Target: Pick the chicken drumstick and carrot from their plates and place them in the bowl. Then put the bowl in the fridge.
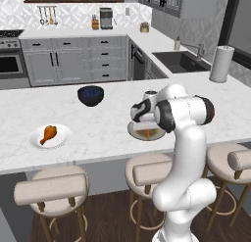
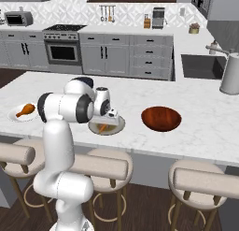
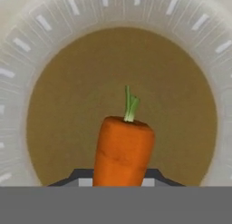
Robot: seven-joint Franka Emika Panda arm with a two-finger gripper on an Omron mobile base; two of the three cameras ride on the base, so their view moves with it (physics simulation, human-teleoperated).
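The carrot (image 3: 123, 150) lies on the olive-brown centre of the beige-grey rimmed plate (image 3: 27, 60), its green stalk pointing away from the hand. My gripper (image 3: 120, 182) is down over this plate (image 2: 119, 127) near the counter's front edge, fingertips against both sides of the carrot (image 2: 102, 128), shut on it. The chicken drumstick (image 1: 48, 134) rests on the white plate (image 1: 34, 143) at the counter's left. The reddish-brown bowl (image 2: 161, 119) stands just right of the carrot's plate. The fridge is out of view.
A dark blue-black bowl (image 1: 90, 95) stands further back on the counter. A paper towel roll (image 1: 221, 63) is at the right end, with a sink (image 1: 180, 61) behind. Padded stools (image 1: 51, 187) line the counter's near edge.
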